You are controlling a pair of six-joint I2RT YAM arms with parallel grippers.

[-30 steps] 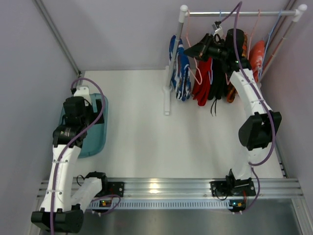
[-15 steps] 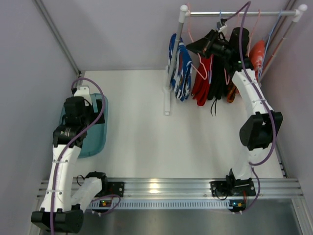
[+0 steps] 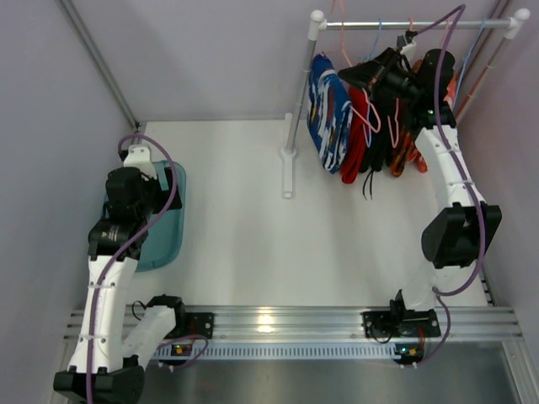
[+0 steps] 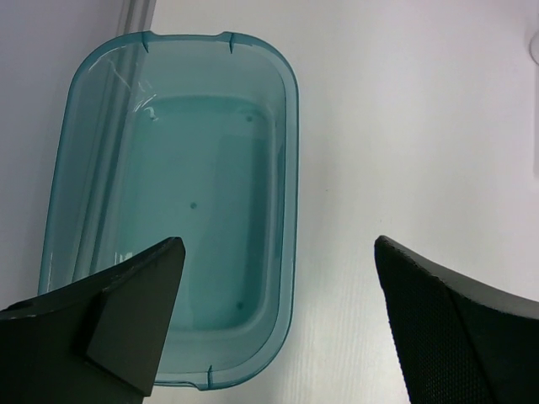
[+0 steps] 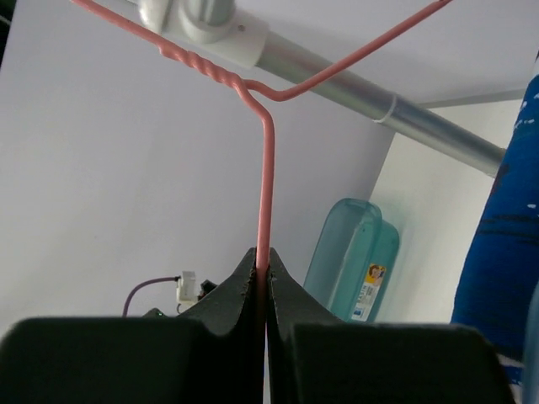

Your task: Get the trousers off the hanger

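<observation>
The hanger [image 5: 266, 177] is pinched by the closed right gripper [image 5: 262, 263] under the rail [image 5: 337, 80], beside the hung trousers [image 3: 328, 114]. The left gripper [image 4: 278, 248] is spread wide above a tub [image 4: 291, 126].

Around the right tool [image 5: 262, 261], clamped on the hanger [image 5: 266, 185], room is tight: rack rail [image 3: 484, 24] above, trousers [image 3: 328, 111] and red garment [image 3: 354, 143] just beside. Bare worktop [image 3: 337, 244] spreads between the arms; a teal tub [image 3: 171, 223] sits at its left edge.
</observation>
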